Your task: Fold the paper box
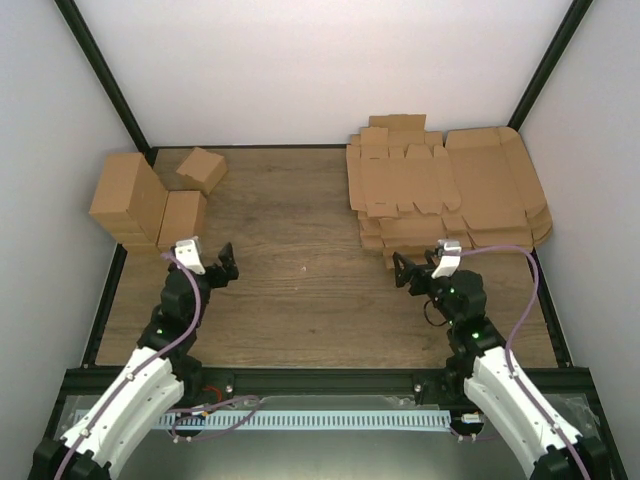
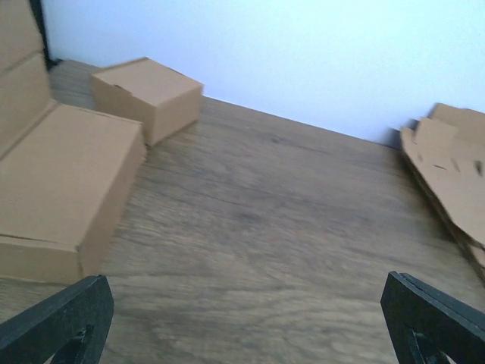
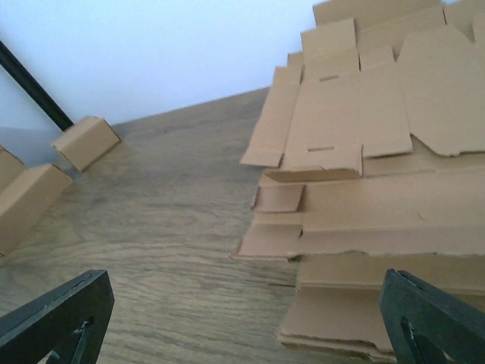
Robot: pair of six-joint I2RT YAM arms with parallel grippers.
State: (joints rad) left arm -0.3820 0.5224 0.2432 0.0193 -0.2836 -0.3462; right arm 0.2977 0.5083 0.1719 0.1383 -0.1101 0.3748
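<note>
The paper box is a flat brown die-cut sheet (image 1: 400,178) with flaps and tabs. It lies on top of a stack at the back right. The right wrist view shows it (image 3: 341,114) ahead and to the right of the fingers. The stack's edge shows at the right of the left wrist view (image 2: 451,167). My right gripper (image 1: 410,272) is open and empty, just in front of the stack's near left corner; its jaws stand wide apart (image 3: 246,318). My left gripper (image 1: 225,265) is open and empty over bare wood (image 2: 250,318) at the left.
Larger brown sheets with rounded corners (image 1: 495,180) lie under and right of the die-cut sheet. A tall cardboard block (image 1: 125,195) and two folded cartons (image 1: 200,170) (image 1: 182,218) stand at the back left. Walls close the table on three sides.
</note>
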